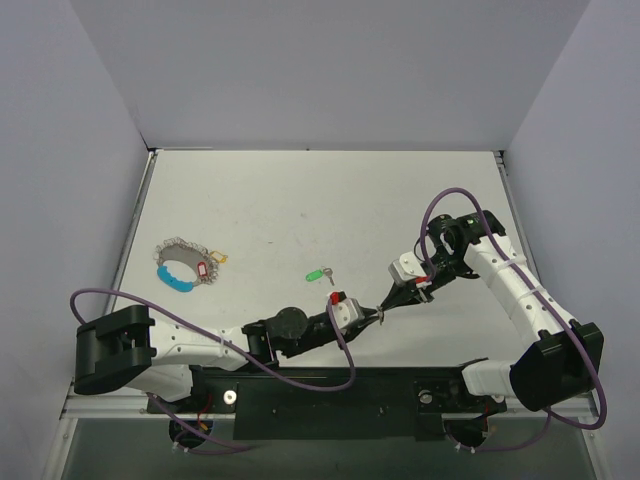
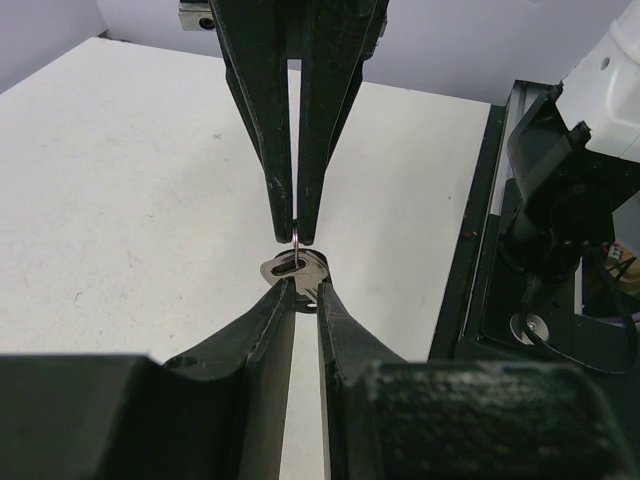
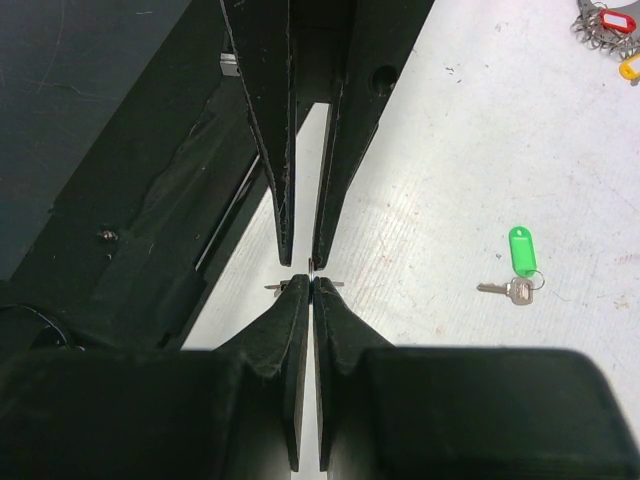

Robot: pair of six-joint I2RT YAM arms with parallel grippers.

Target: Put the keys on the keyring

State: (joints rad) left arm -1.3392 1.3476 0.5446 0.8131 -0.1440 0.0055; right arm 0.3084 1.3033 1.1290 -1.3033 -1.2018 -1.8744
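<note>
The left gripper is slightly open at the head of a silver key at mid-frame in the left wrist view, probably to steady it. From the top edge, the right gripper is pressed together on a thin wire loop at that head. The head lies crosswise. Its blade is hidden, so I cannot tell its long axis. The keyring sits at the left of the top view, well apart, and the green-tagged key lies near centre.
</note>
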